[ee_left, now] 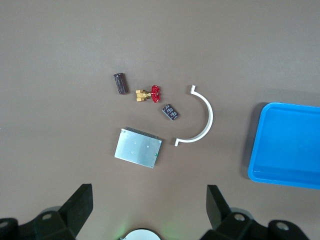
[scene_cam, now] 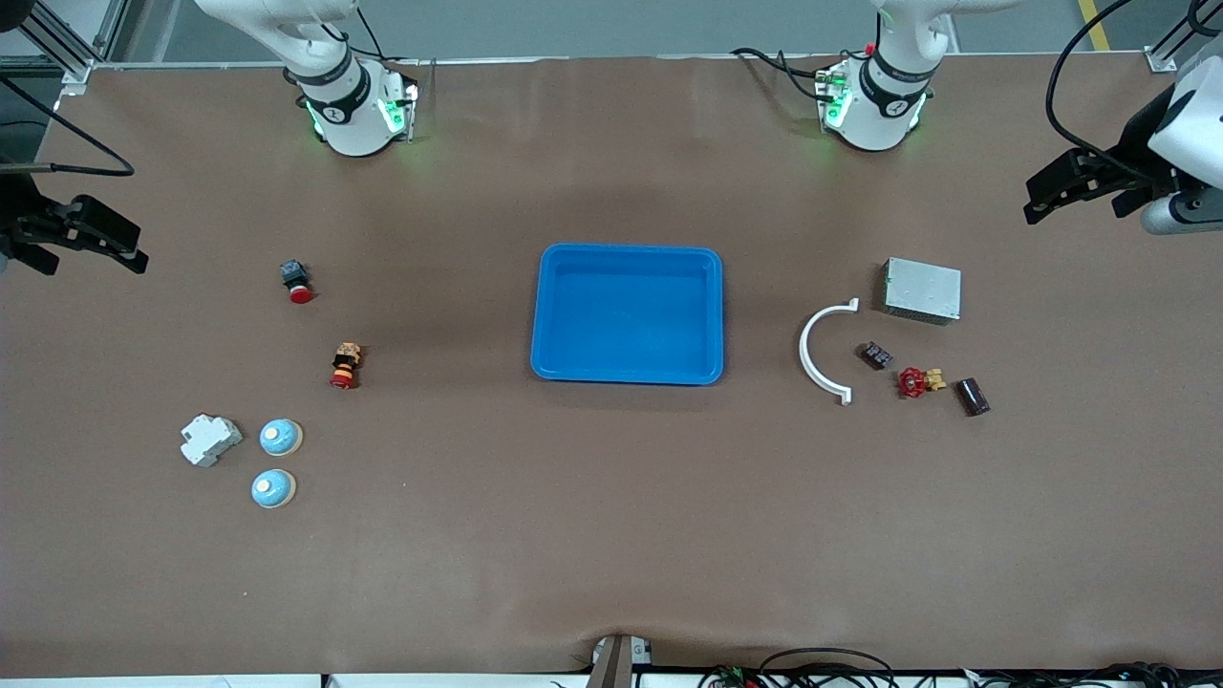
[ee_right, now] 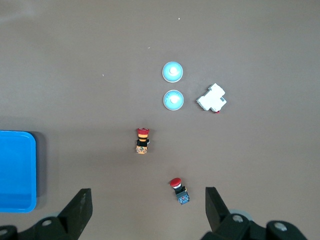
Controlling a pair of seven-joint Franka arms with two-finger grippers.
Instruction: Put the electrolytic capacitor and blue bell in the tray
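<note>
The blue tray (scene_cam: 627, 315) lies at the table's middle and shows at the edge of both wrist views (ee_left: 287, 145) (ee_right: 15, 170). A dark cylindrical electrolytic capacitor (scene_cam: 974, 396) (ee_left: 120, 83) lies on its side toward the left arm's end. Two blue bells (scene_cam: 281, 438) (scene_cam: 273, 488) sit side by side toward the right arm's end (ee_right: 173, 100) (ee_right: 172, 71). My left gripper (scene_cam: 1041, 196) (ee_left: 149, 200) hangs open high over the left arm's end of the table. My right gripper (scene_cam: 134, 250) (ee_right: 147, 200) hangs open high over the right arm's end. Both hold nothing.
By the capacitor lie a red-handled brass valve (scene_cam: 919, 382), a small dark component (scene_cam: 876, 356), a white curved clip (scene_cam: 822, 352) and a grey metal box (scene_cam: 922, 290). Near the bells are a white breaker (scene_cam: 210, 440) and two red push buttons (scene_cam: 297, 282) (scene_cam: 346, 365).
</note>
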